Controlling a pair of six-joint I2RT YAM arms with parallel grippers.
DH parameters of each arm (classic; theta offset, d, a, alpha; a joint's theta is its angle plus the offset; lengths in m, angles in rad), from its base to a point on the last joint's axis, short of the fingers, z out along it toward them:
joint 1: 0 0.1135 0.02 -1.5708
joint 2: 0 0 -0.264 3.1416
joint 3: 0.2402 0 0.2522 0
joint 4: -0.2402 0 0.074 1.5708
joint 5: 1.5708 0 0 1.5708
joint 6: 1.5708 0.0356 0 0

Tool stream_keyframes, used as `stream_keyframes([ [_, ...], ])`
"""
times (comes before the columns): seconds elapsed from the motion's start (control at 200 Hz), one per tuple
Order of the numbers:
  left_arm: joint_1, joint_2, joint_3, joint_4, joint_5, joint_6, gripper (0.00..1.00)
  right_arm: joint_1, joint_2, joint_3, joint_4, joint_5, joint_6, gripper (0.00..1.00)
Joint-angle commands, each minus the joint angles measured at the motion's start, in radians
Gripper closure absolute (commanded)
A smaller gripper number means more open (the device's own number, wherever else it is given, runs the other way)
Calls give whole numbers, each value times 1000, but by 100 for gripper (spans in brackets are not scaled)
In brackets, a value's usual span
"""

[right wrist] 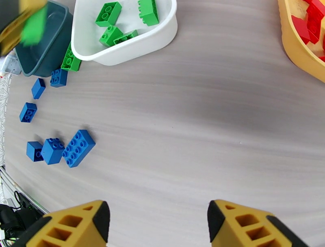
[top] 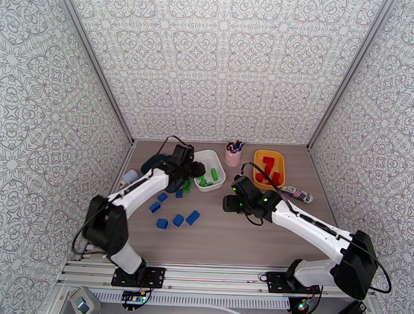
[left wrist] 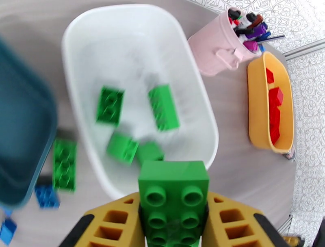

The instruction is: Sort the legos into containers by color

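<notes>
**Far left.** Dark teal shallow plastic tub (right wrist: 44, 44), rounded. I cannot make out its contents. It is probably meant for blue, since the other two colours have tubs.

**Left, nearer.** Six small blue studded bricks (right wrist: 79, 148) lie scattered on the wooden table (right wrist: 203, 122), not yet sorted. One flat green brick (left wrist: 65, 164) lies on the table in the gap between the teal tub and the white tub, close against both. I judge it an awkward spot to pinch.

**Left gripper** (left wrist: 173, 221). Its yellow fingers are pressed onto a green studded brick (left wrist: 173, 183), carried at the near rim of the white plastic tub (left wrist: 81, 32). It seems held there for release among the four green bricks (left wrist: 163, 107) already inside.

**Centre, far.** Small pink cup of pens (left wrist: 219, 53), just right of the white tub and out of the way of the drop.

**Right gripper** (right wrist: 158, 221). Fingers spread and holding nothing, it hangs over bare table, well apart from any brick.

**Right.** Yellow plastic tub (left wrist: 256, 101) with red bricks (left wrist: 275, 97) inside. A patterned marker (top: 296, 193) lies just beside its right, near edge.
</notes>
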Motion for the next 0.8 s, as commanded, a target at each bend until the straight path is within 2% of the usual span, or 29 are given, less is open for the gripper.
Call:
stream_keyframes([
  [0.0, 8, 69, 89, -18, 10, 25, 50, -4, -32, -29, -21, 13, 29, 32],
  [0.075, 8, 71, 99, -20, 4, 26, 36, -5, -43, -45, -24, 13, 38, 32],
  [0.175, 7, 36, 72, -15, -11, 33, 30, -4, -56, -66, -15, 13, 44, 30],
  [0.49, 17, -121, -94, -48, -77, 81, 28, -4, 2, -20, 0, -20, 16, 33],
  [0.795, 20, -191, -201, -128, -178, 145, 31, -1, 36, -13, 46, -57, 29, 38],
])
